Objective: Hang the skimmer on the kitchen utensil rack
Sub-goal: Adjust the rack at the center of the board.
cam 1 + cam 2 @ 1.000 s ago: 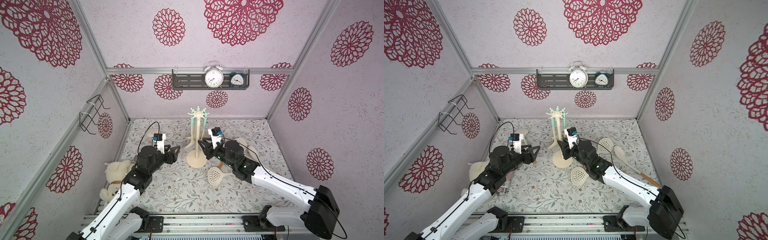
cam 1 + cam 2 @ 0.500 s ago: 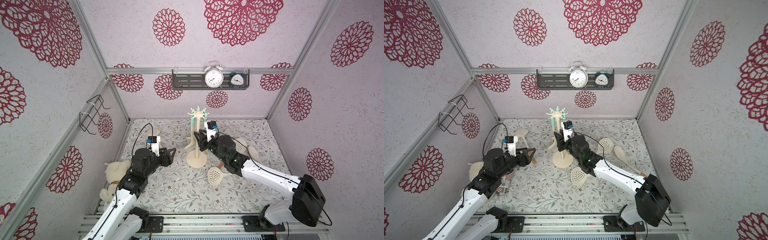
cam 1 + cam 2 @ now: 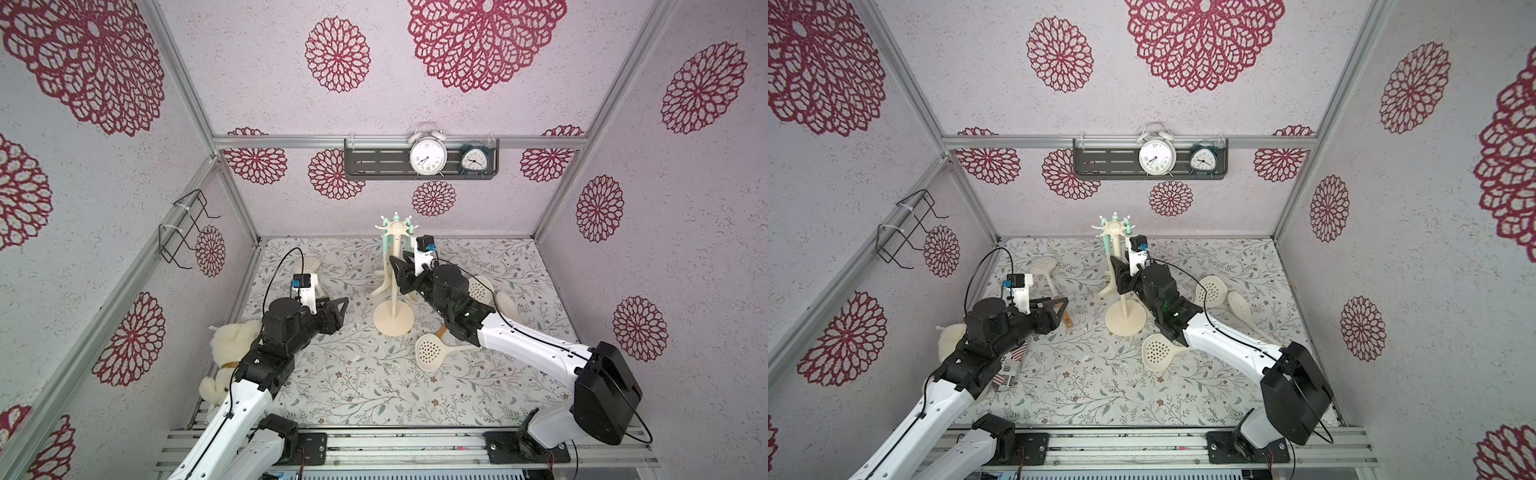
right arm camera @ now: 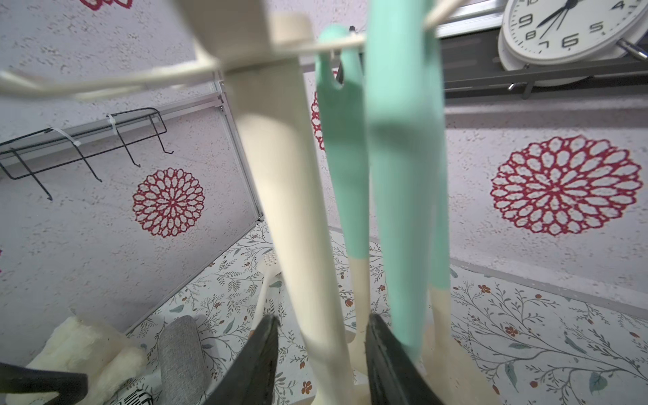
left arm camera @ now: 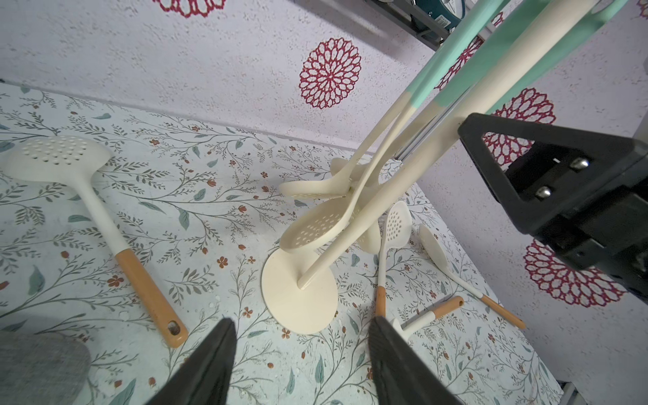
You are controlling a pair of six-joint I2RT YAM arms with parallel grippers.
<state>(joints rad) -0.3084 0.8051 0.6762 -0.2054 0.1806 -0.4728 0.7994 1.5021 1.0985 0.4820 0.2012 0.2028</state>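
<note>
The kitchen utensil rack (image 3: 394,322) (image 3: 1125,323) stands mid-table, cream, with a hooked crown (image 3: 395,226). Skimmers with teal handles (image 3: 387,245) (image 4: 403,175) hang from it, their perforated heads (image 5: 315,224) low beside the pole. My right gripper (image 3: 401,270) (image 3: 1119,274) (image 4: 321,319) is open, a jaw on each side of the pole (image 4: 280,193) with gaps both ways; one teal handle hangs just beyond a finger. Left of the rack, my left gripper (image 3: 341,308) (image 3: 1059,307) (image 5: 301,321) hovers open and empty, facing the round base (image 5: 298,298).
Orange-handled skimmers lie on the table: one in front of the base (image 3: 430,353), one at the back left (image 3: 309,264) (image 5: 56,157), others right of the rack (image 3: 1210,291). A plush toy (image 3: 232,340) lies by the left wall. A black wire rack (image 3: 183,232) and a clock shelf (image 3: 419,160) hang on the walls.
My right gripper has risen along the rack's pole and its jaws have spread wider. The left arm drew back a little toward the front left, still open.
</note>
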